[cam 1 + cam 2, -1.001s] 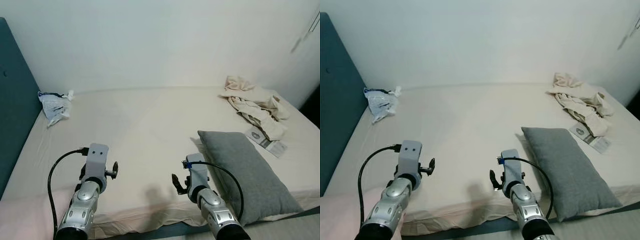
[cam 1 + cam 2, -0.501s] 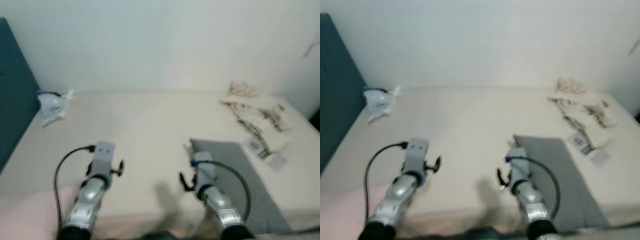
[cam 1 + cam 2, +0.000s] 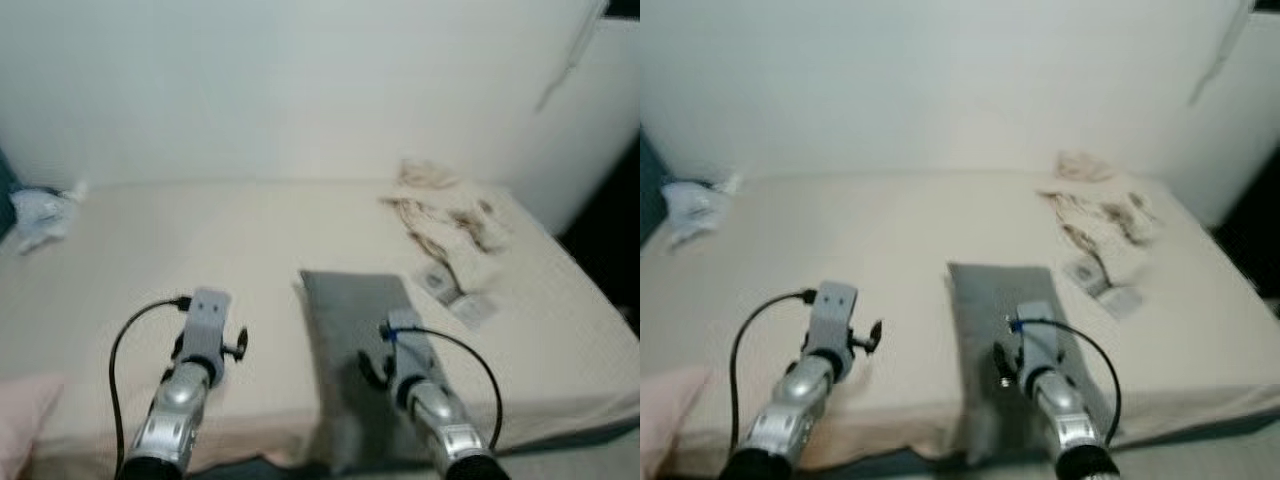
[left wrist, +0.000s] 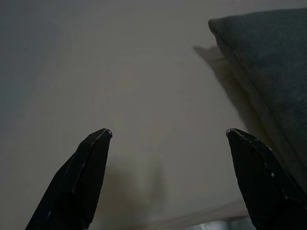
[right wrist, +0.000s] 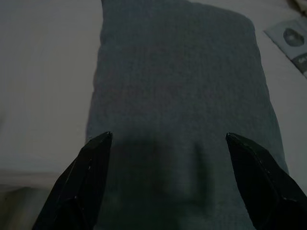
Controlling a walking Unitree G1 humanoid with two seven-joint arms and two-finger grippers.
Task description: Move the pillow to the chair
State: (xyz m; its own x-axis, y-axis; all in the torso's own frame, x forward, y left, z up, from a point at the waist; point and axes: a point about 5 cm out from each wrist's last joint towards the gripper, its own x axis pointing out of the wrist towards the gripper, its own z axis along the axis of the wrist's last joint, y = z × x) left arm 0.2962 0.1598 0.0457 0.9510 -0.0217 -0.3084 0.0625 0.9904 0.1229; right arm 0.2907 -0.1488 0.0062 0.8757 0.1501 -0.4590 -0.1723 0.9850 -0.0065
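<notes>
A grey pillow (image 3: pixel 350 320) lies on the beige bed (image 3: pixel 200 250), near its front edge and lengthwise away from me. My right gripper (image 5: pixel 168 136) hovers open over the near half of the pillow (image 5: pixel 177 91), which spans the space between its fingers. My left gripper (image 4: pixel 168 134) is open above bare sheet, with the pillow's edge (image 4: pixel 268 62) off to its right. Both silver arms, the left arm (image 3: pixel 190 370) and the right arm (image 3: pixel 425 400), reach forward over the bed's front edge. The eye views are blurred.
Crumpled light clothes (image 3: pixel 440 200) and some paper packets (image 3: pixel 455 295) lie on the bed beyond the pillow to the right. A plastic bag (image 3: pixel 35 215) sits at the far left. A pink thing (image 3: pixel 20 420) shows at lower left. A dark gap (image 3: pixel 610 220) lies right of the bed.
The camera has swung to the right, so the pillow now sits in the middle of the view beneath my right arm. Both arms keep the same forward pose.
</notes>
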